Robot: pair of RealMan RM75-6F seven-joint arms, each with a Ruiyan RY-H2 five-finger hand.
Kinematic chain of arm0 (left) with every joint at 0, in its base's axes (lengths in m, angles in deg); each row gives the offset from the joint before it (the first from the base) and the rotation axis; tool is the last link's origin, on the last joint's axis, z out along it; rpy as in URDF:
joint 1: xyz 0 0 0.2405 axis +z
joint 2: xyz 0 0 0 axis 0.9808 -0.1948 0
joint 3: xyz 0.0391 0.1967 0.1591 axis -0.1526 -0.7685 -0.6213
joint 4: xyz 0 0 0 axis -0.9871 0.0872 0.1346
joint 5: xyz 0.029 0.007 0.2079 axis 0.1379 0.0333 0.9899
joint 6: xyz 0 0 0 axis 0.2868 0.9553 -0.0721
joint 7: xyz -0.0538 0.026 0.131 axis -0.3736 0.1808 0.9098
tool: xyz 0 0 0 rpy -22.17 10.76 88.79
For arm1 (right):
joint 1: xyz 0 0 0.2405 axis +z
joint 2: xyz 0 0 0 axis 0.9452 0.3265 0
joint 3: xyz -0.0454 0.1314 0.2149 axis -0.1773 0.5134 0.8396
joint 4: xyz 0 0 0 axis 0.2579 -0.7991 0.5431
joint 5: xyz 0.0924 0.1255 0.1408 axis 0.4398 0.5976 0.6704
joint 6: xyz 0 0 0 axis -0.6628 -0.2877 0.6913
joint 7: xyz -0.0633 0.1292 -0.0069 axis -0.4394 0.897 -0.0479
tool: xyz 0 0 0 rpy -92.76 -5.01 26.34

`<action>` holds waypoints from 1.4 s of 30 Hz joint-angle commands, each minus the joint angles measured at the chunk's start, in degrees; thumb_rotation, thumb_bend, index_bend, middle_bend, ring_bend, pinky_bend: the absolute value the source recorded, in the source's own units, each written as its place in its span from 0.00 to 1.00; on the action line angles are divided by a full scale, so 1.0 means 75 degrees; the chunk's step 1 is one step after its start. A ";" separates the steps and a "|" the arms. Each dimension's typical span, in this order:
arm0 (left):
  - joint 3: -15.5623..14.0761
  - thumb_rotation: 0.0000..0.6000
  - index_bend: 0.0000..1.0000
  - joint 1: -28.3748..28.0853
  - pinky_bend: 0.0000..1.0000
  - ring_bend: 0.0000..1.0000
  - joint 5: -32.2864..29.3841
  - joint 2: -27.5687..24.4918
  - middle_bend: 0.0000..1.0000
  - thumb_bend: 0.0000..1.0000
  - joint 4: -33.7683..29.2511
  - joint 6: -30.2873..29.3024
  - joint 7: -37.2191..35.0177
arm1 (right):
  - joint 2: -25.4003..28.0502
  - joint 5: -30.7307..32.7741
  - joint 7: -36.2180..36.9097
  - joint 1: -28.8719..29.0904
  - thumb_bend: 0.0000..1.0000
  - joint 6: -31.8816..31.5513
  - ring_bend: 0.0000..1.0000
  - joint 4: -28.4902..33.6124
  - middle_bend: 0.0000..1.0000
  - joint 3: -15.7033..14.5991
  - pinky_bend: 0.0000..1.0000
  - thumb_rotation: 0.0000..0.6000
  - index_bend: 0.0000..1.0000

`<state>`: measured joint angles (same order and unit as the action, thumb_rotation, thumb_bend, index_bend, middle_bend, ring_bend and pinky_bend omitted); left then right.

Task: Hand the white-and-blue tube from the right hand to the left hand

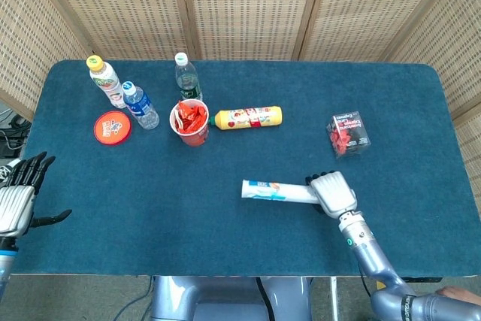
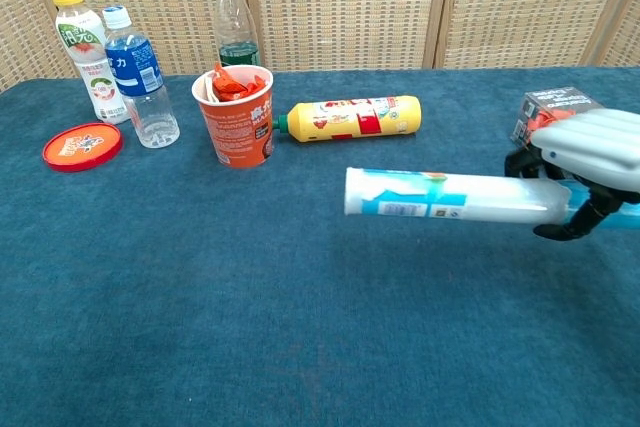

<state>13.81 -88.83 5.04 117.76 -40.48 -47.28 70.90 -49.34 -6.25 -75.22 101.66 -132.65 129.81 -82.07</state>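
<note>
My right hand (image 1: 333,193) (image 2: 590,162) grips one end of the white-and-blue tube (image 1: 275,192) (image 2: 445,196). The tube is held level above the blue table, its free end pointing to the left. My left hand (image 1: 20,198) hovers at the table's left front edge in the head view, its fingers spread and holding nothing. The chest view does not show the left hand.
At the back left stand three bottles (image 1: 140,105), a red lid (image 1: 113,126) and an orange cup (image 1: 189,122) (image 2: 237,114) of packets. A yellow bottle (image 1: 249,117) (image 2: 350,117) lies beside the cup. A clear box of red items (image 1: 347,134) sits behind the right hand.
</note>
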 commanded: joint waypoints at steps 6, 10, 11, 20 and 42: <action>0.0353 1.00 0.00 -0.0734 0.00 0.00 0.0418 -0.0108 0.00 0.00 -0.0419 0.0327 0.0777 | 0.0077 0.1103 -0.1683 0.0700 0.73 -0.0021 0.70 0.1309 0.66 0.0570 0.73 1.00 0.68; 0.0568 1.00 0.00 -0.1241 0.00 0.00 0.0731 -0.0050 0.00 0.00 -0.0752 0.0554 0.1353 | -0.0240 0.1976 -0.2463 0.1092 0.73 -0.0226 0.70 0.1544 0.66 0.0870 0.73 1.00 0.68; 0.0601 1.00 0.00 -0.1366 0.00 0.00 0.0788 -0.0019 0.00 0.00 -0.0822 0.0654 0.1447 | -0.0327 0.2114 -0.2605 0.1176 0.73 -0.0285 0.70 0.1553 0.66 0.0926 0.73 1.00 0.68; 0.1007 1.00 0.00 -0.2772 0.11 0.00 0.0845 0.0884 0.00 0.00 -0.0847 0.1921 0.1930 | -0.1112 0.3272 -0.3430 0.1863 0.74 -0.0869 0.71 0.1533 0.66 0.1284 0.73 1.00 0.68; 0.1057 1.00 0.23 -0.4619 0.29 0.21 0.0763 0.3860 0.20 0.00 0.2009 0.2730 0.0515 | -0.1416 0.4342 -0.3391 0.2572 0.73 -0.1430 0.71 0.1770 0.67 0.1424 0.73 1.00 0.68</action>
<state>22.12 -122.77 10.82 145.50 -26.56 -26.74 76.21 -60.00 26.28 -100.70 120.91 -143.39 143.04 -71.36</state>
